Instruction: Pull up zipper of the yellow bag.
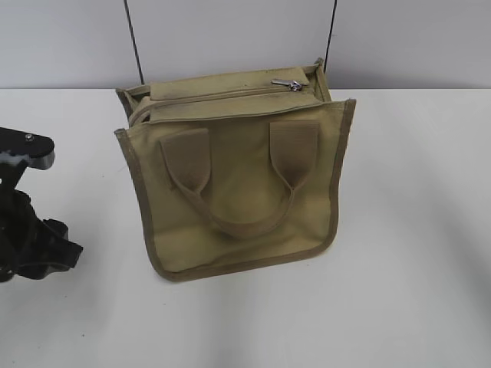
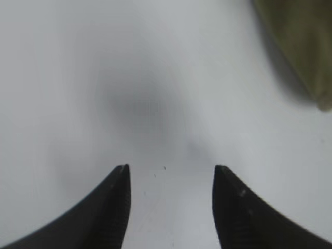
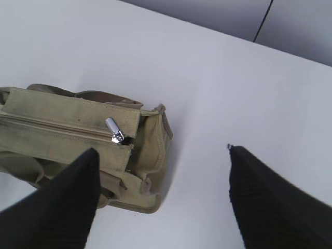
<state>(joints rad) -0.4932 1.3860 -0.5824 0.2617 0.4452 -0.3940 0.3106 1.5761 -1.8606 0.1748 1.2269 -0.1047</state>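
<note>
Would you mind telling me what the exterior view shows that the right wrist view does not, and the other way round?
Only the exterior view shows the yellow bag's front panel with its wide webbing handle, and the left gripper beside the bag, not touching it. Only the right wrist view shows the right gripper, its jaws wide apart and holding nothing. Both show the white table, the bag's top panel and the silver zipper pull at one end of the track.

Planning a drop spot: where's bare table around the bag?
Bare table right of the yellow bag, and the strip in front of it. Left is tighter: the left gripper sits there, open over bare surface. The right gripper hangs open high up, off to the side of the bag.
</note>
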